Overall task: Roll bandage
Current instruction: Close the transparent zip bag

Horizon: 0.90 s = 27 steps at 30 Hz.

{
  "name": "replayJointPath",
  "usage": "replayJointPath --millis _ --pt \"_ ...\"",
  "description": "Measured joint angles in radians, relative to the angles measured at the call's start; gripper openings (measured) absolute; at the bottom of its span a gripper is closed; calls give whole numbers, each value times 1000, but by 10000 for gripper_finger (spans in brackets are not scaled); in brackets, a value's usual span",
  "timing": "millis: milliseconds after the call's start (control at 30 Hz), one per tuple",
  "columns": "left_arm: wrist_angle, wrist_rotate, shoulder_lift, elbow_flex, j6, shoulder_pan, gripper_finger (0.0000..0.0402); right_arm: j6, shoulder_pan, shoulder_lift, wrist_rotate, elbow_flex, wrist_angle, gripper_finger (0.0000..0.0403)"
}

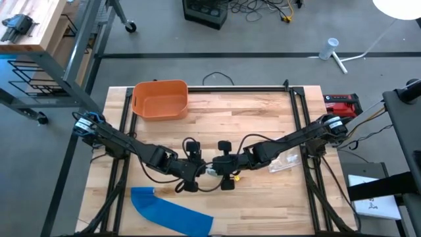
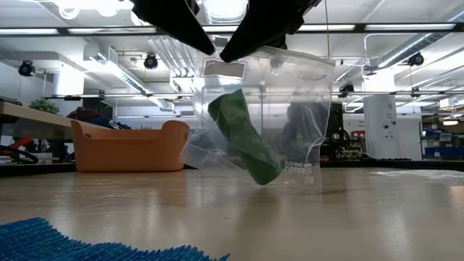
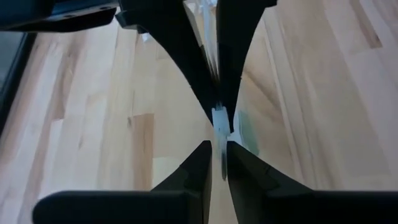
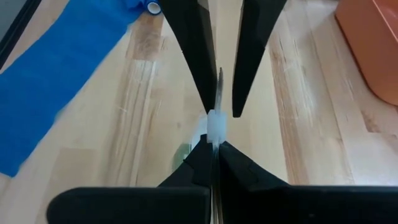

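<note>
both end effectors pinching zipper bag (image 2: 264, 116), green roll (image 2: 244, 136) inside

In the low view both arms are cut off by the top edge, so only dark wedges show above the clear zip bag (image 2: 268, 116), and the dark shape behind the green roll (image 2: 245, 138) inside it is too blurred to name. From above, the bag (a pale sliver between the grippers) is almost wholly hidden by them. The blue bandage (image 1: 172, 212) runs off the bottom edge, and the clear wrapper (image 1: 284, 164) is too small to identify.
</note>
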Motion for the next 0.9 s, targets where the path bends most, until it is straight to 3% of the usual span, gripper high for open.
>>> replayJointPath --millis 200,467,900 --pt "0 11 1 0 -33 0 48 0 0 0 0 0 0 0" --pt "2 11 6 0 -52 0 95 0 0 0 0 0 0 0" --pt "15 11 17 3 32 1 125 0 0 0 0 0 0 0"
